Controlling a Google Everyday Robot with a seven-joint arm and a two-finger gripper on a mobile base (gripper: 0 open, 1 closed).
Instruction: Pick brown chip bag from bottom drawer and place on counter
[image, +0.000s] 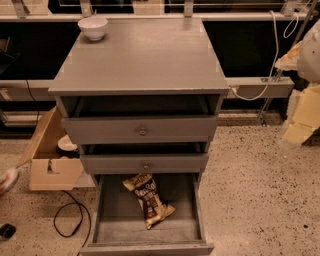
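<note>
The pale, blurred two-finger gripper (299, 120) is seen at the right edge of the view, raised beside the cabinet above the height of the counter top. It is spread fully open. Nothing is held in it, and it is well apart from the task's thing.

Nearest to it is the broad flat grey wooden counter (145, 60), on whose far left corner one small white bowl (93, 27) is set. Below the counter three grey drawers are counted: two shallow ones, each with one small round knob, and the deep bottom drawer (112, 222), which is pulled fully out.

One crinkly dark brown chip bag with tan-yellow ends and white lettering (148, 200) lies flat on the drawer's grey floor, turned diagonally, its upper end near the back under the middle drawer's front and its lower end toward the middle right. It touches neither side wall.

The bag is judged light, soft and air-filled, with a slick film that may slide or crumple, and its contents are easily crushed. A gentle pinch across the puffed middle, or on the lower crimped end, is judged the safest hold.

On the floor to the left, one open cardboard box (50, 160) and one looped black cable (70, 220) are seen.
</note>
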